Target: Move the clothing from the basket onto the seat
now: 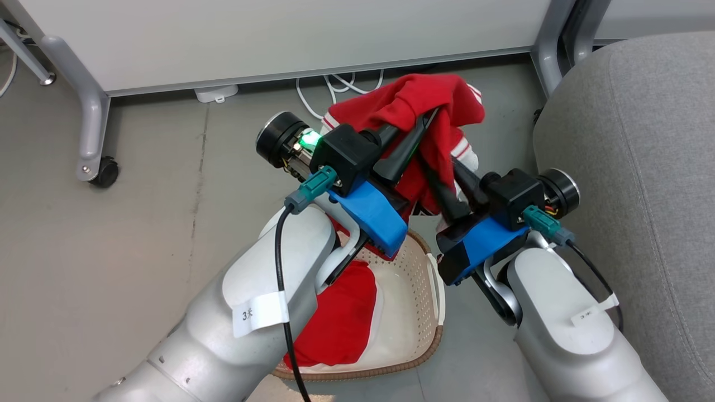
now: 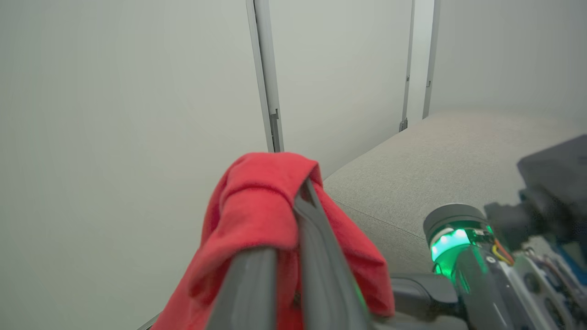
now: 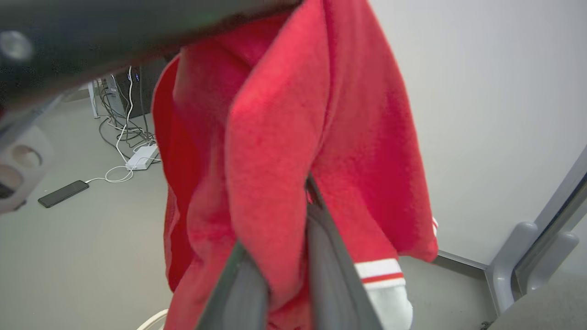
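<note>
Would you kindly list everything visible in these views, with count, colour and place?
lifted garment: one, red with white striped cuff, held aloft near the basket
second garment: one, red, lying in the basket
basket: one, cream with brown rim, on the floor beside the sofa
sofa: one, light grey, at the right
partition: one, white with grey legs, behind the basket
cables: several, white, on the floor below the partition
phone: one, black, on the floor
left gripper: one, dark, shut on the lifted garment
right gripper: one, dark, closing on the lifted garment
</note>
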Tool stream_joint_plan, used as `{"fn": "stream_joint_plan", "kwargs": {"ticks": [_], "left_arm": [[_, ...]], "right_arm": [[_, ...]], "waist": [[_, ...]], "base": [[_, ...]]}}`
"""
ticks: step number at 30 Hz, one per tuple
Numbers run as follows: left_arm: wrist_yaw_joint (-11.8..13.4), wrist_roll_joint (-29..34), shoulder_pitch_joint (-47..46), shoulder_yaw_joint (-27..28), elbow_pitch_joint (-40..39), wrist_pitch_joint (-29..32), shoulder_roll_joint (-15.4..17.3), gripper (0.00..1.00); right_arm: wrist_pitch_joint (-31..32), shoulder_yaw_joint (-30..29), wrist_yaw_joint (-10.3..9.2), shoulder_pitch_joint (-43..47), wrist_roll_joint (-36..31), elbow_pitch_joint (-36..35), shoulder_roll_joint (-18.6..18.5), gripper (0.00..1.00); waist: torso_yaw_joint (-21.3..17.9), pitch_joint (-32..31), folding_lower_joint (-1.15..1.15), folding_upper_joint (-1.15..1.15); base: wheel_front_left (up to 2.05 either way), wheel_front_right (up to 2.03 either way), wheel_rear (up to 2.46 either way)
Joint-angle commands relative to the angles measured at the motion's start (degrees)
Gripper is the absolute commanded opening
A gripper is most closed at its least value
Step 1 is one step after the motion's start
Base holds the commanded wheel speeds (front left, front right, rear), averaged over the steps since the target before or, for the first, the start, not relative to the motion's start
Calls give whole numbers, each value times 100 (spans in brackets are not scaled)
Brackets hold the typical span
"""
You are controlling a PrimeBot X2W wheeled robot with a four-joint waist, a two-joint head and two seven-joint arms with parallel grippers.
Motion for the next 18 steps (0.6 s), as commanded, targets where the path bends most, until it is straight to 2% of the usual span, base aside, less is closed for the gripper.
{"fn": "stream_joint_plan", "kwargs": {"ticks": [1, 17, 18], "left_arm": [[-7, -32, -66, -10, -28, -19, -5, 0], [-7, 40, -20, 62, 42, -19, -21, 1], [-7, 43, -12, 76, 57, -19, -22, 73]], "right_arm": [[-5, 16, 1, -107, 69, 31, -14, 0], [-5, 32, 1, -111, 135, -72, -14, 0], [-5, 29, 1, -107, 141, -84, -14, 0]], "waist": [[4, -7, 0, 0], [-28, -30, 0, 0], [-28, -32, 0, 0]], "base": [[0, 0, 0], [0, 0, 0], [0, 0, 0]]}}
